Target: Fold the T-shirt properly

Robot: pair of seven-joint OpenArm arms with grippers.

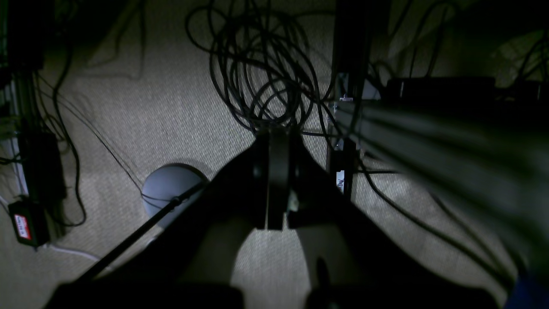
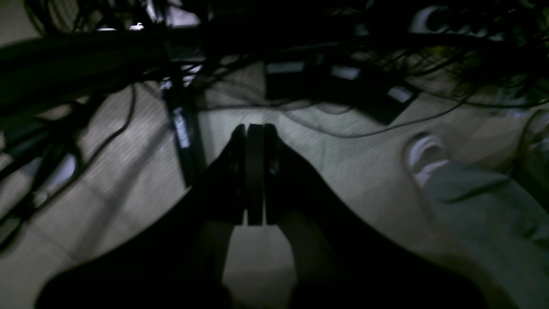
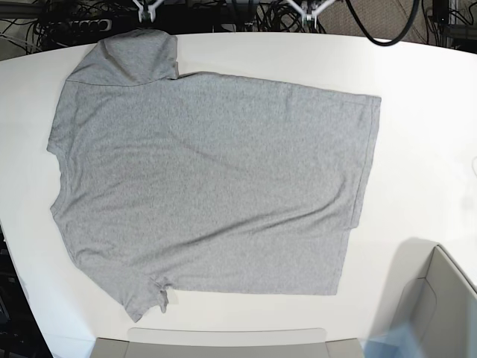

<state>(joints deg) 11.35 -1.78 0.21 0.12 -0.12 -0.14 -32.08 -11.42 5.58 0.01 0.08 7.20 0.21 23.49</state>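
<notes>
The heather-grey T-shirt (image 3: 209, 186) lies spread flat on the white table (image 3: 425, 112), plain side up, with its sleeves toward the left and its hem toward the right. One sleeve (image 3: 134, 56) is folded over near the far edge. Both wrist views look down past the table onto carpet and show no shirt. My left gripper (image 1: 276, 133) is shut with nothing between its fingers. My right gripper (image 2: 255, 128) is also shut and empty. In the base view only white tips show beyond the far table edge, the left gripper (image 3: 309, 10) on the right and the right gripper (image 3: 149, 9) on the left.
A grey bin (image 3: 440, 298) stands at the table's near right corner, and a grey edge (image 3: 216, 344) runs along the front. Below the arms lie coiled black cables (image 1: 261, 73), power bricks (image 2: 339, 86), a grey round base (image 1: 169, 189) and someone's white shoe (image 2: 422, 156).
</notes>
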